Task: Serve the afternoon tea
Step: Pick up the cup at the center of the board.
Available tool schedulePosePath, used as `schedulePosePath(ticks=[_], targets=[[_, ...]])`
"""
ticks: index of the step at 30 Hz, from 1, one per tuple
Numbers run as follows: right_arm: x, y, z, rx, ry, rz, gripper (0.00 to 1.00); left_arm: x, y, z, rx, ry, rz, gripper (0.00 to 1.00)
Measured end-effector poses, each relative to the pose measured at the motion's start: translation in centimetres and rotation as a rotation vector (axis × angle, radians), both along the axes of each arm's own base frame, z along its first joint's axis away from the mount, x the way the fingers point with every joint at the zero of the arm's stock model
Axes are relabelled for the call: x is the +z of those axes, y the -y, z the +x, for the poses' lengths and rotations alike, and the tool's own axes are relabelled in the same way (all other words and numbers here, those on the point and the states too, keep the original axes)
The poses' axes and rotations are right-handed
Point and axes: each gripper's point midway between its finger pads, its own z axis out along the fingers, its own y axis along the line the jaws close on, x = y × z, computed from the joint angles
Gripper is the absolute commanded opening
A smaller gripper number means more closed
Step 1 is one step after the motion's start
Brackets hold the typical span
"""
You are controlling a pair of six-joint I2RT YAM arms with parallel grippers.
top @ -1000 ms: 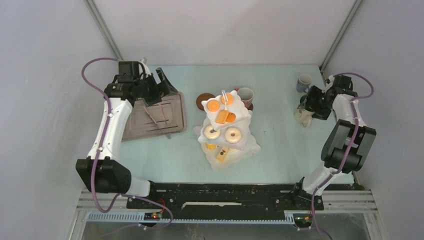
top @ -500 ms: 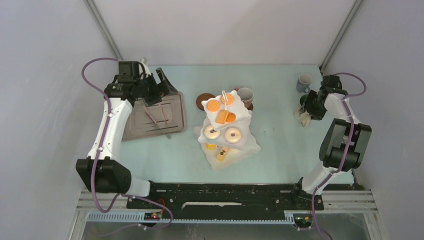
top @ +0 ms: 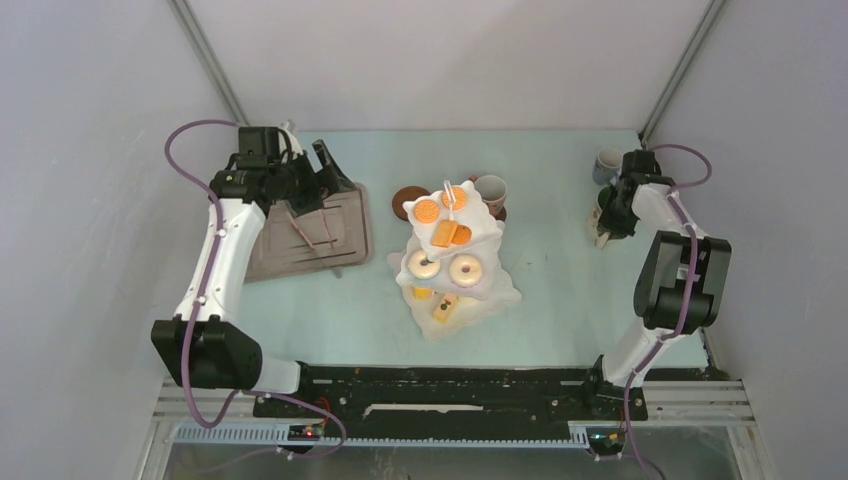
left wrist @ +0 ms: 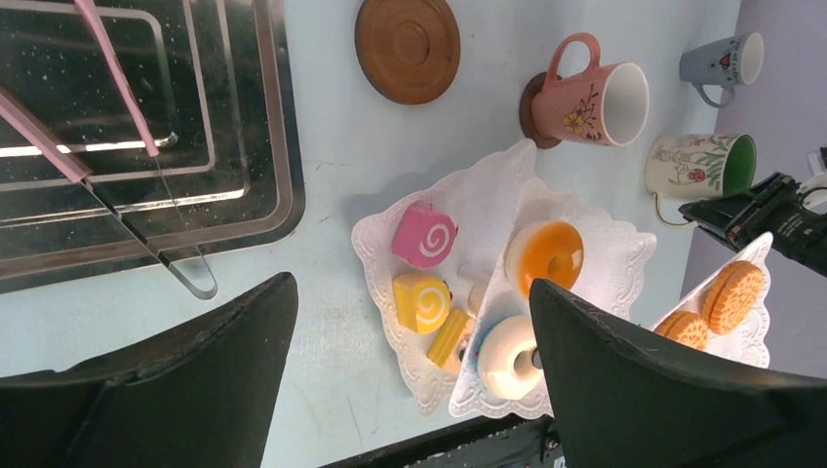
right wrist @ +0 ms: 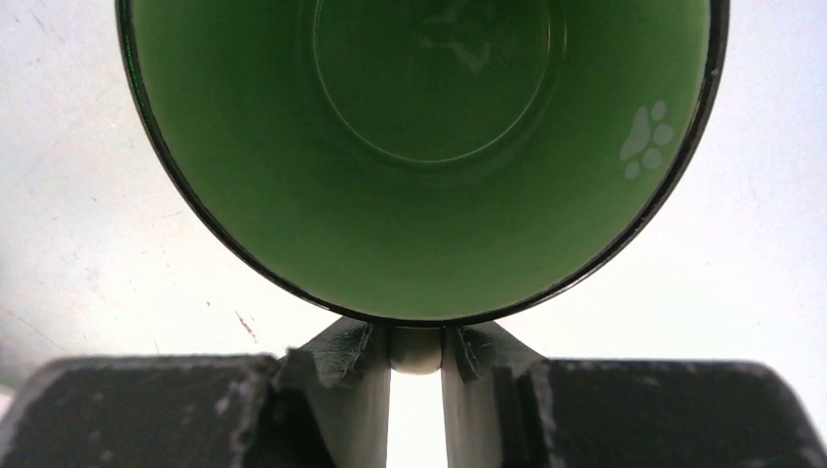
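Toward table (top: 560, 165) right edge, right end effector (right wrist: 416, 349) clamps green-inside mug (right wrist: 419, 156) handle; left end effector (left wrist: 410, 288) spread wide.

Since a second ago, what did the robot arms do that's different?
The right end effector moved in on the green-inside mug and closed on its handle. The left end effector stayed open by the grey tray; the white stand, pink mug and small pale mug did not move.
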Motion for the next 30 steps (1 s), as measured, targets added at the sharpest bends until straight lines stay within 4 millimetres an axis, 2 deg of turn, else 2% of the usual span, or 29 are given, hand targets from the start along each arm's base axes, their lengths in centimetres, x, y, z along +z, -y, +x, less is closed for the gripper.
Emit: schedulePosePath(ticks=[2,9,19,25,30], targets=[[0.0,-0.4,0.1,0.014,-0.001,-0.004,0.0,-0.3,0.0,-0.1,0.0,-0.009,0.0,0.95],[0.2,-3.2,-0.1,0.124,-0.01,-0.003,0.0,-1.0,0.1,-0.3,0.002,-0.024,-0.006,0.95],[0.4,-7.1,-3.6,0.296,-0.008,0.043,0.0,-0.3,0.5,-0.7,0.014,-0.015,-0.048,0.95],[0.8,-9.8,-5.4,0.394,-0.003,0.059,0.0,0.0,1.0,-2.5,0.039,0.002,-0.104,0.95],[1.5,-10.7,-6.4,0.408,0.011,0.082,0.0,1.0,1.3,-4.7,0.07,0.023,-0.158,0.94]])
